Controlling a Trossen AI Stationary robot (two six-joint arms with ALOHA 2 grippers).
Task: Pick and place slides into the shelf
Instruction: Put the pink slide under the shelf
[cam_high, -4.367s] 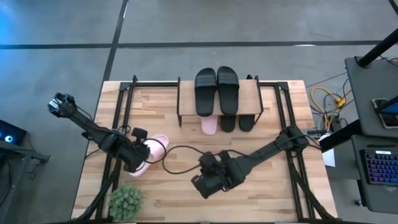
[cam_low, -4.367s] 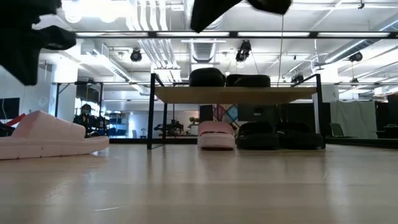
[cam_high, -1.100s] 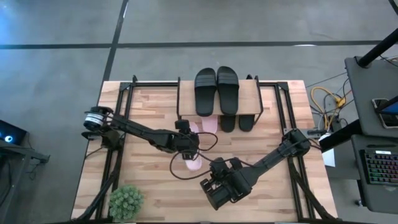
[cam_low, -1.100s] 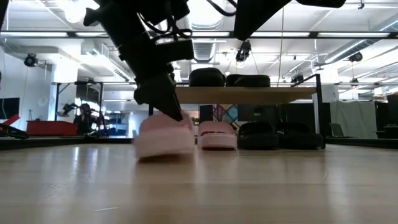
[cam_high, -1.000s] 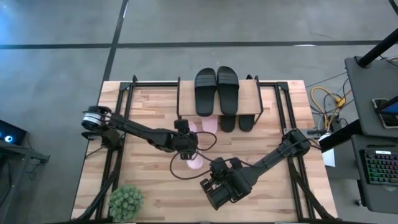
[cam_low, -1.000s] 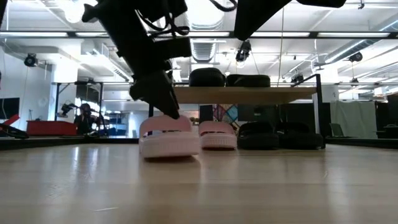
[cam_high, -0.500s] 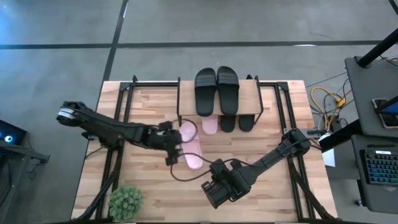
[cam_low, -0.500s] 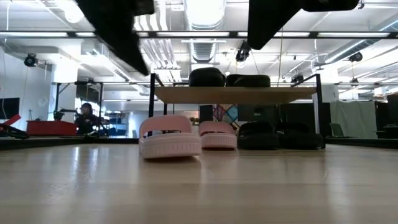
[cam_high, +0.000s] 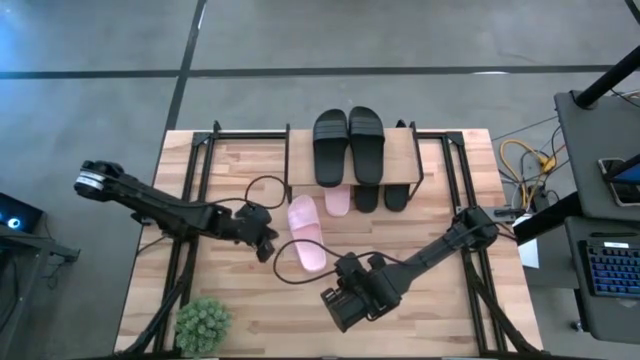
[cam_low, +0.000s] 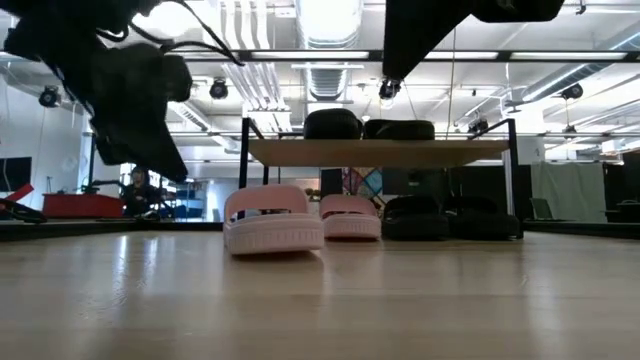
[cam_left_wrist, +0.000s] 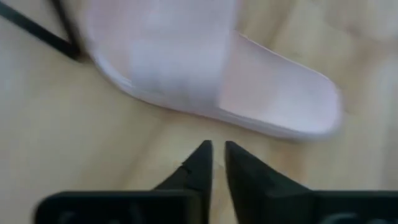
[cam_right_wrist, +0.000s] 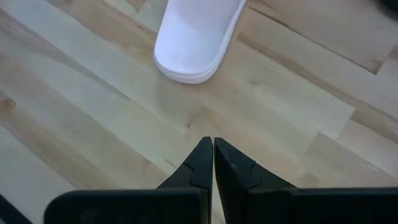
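1. I see the loose pink slide (cam_high: 306, 234) lying flat on the table (cam_high: 450, 310), just in front of the shelf (cam_high: 400, 160) and a little left of its mate (cam_high: 337, 200), which sits under the top board. Two black slides (cam_high: 349, 146) rest on top; two more (cam_high: 381, 197) are tucked below, right of the pink one.

2. My left gripper (cam_high: 265, 240) sits just beside the loose slide, clear of it. In its wrist view the fingers (cam_left_wrist: 202, 163) are almost together with only a thin gap, and nothing is between them.

3. My right gripper (cam_right_wrist: 208, 163) hangs over bare wood nearer the front edge, clenched and empty, with the slide's heel ahead of it. I would leave that arm waiting.

4. As I judge it, the step in hand is getting this last slide under the board, next to its mate.

5. To do it well, I would spread the left fingers, come in across the strap and pinch it squarely, as the foam will likely flex.

6. I would keep the slide low and level, point its toe into the slot left of the mate, and watch the shelf's black leg (cam_high: 288, 185) on that side.

7. The plant (cam_high: 203, 324) at the front left corner is well clear.
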